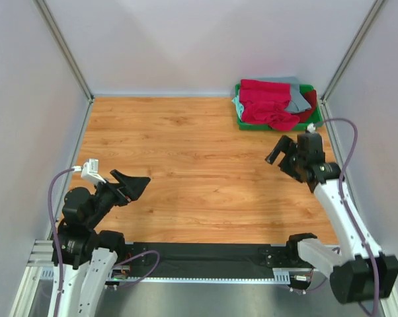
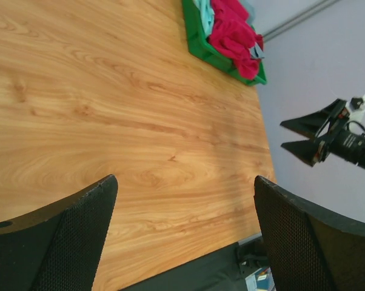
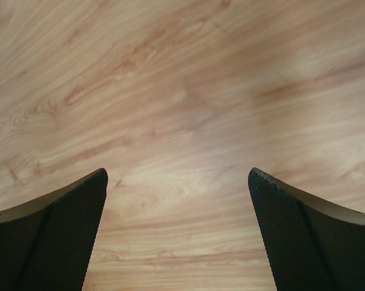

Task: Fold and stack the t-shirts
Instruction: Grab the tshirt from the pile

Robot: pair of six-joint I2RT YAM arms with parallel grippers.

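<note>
Your left tool point(image 1: 131, 185) spread, empty, above light wooden counter point(image 1: 199, 152); your right tool point(image 1: 283, 157) spread, empty, near green plastic tray point(image 1: 252, 127) of heaped crimson, grey-blue, mint cloth t-shirts point(image 1: 268, 104).

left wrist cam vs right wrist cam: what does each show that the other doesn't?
Left wrist only: the green tray holding the heaped t-shirts, and the right gripper seen from the side, jaws apart and empty. Right wrist only: nothing extra, just its own fingers over bare wood. Both: the wooden table, and each camera's own black fingers spread wide with nothing between them.
</note>
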